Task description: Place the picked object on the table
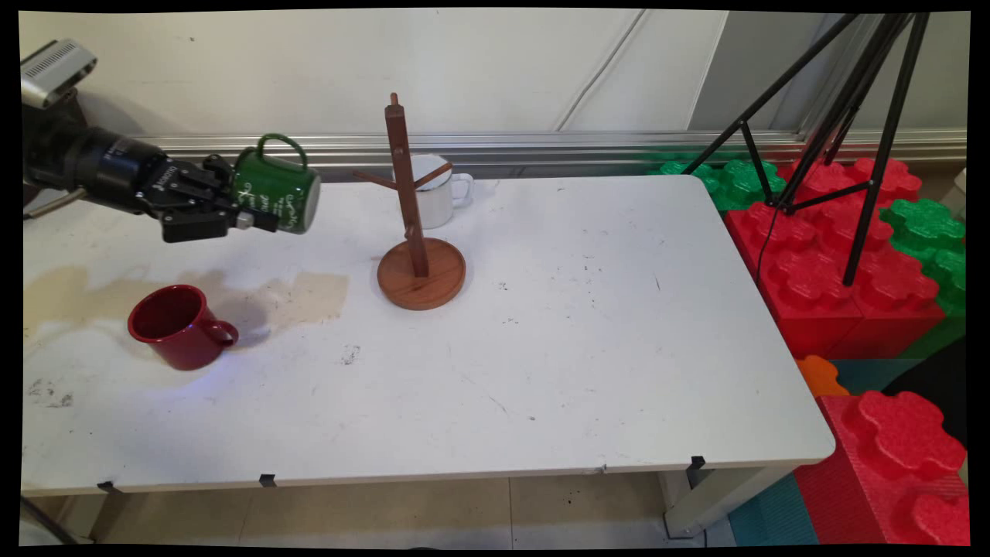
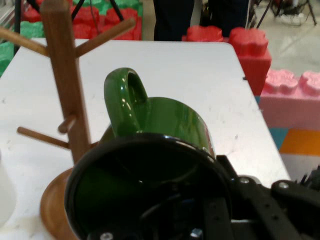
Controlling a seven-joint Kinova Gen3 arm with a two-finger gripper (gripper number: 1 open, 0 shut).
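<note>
The gripper [image 1: 251, 213] pinches the green mug [image 1: 280, 189] by its rim, up off the table, lying sideways, handle up, base toward the wooden mug tree [image 1: 410, 209] just ahead. Red mug [image 1: 176, 326] sits below.

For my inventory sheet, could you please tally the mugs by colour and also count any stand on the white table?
Green enamel mug, lying sideways in the black two-finger gripper, above the table: 1
Red enamel mug, standing on the table: 1
White enamel mug, behind the stand: 1
Brown wooden mug tree with round base: 1
Total: 4 things, 3 of them mugs.
</note>
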